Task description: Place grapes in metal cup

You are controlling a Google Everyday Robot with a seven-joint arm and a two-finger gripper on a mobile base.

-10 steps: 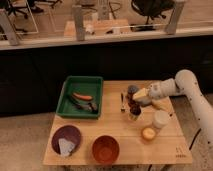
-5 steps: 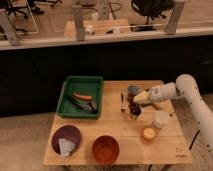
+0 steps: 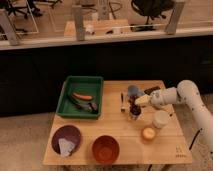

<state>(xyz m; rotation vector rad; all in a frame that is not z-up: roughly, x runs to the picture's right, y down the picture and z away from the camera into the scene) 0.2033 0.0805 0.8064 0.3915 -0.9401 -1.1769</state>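
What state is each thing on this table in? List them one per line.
Two-finger gripper: shut on the grapes, above the metal cup.
Dark purple-red bunch of grapes: held, hanging over the cup.
Small shiny metal cup: upright.
Green rectangular tray: holds an orange carrot-like item.
Red-brown bowl: upright, empty.
Purple bowl: holds something pale.
White cylindrical container: upright.

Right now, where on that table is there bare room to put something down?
Bare wood lies between the green tray and the grapes, and along the front right corner. It is crowded around the gripper, metal cup and white container.
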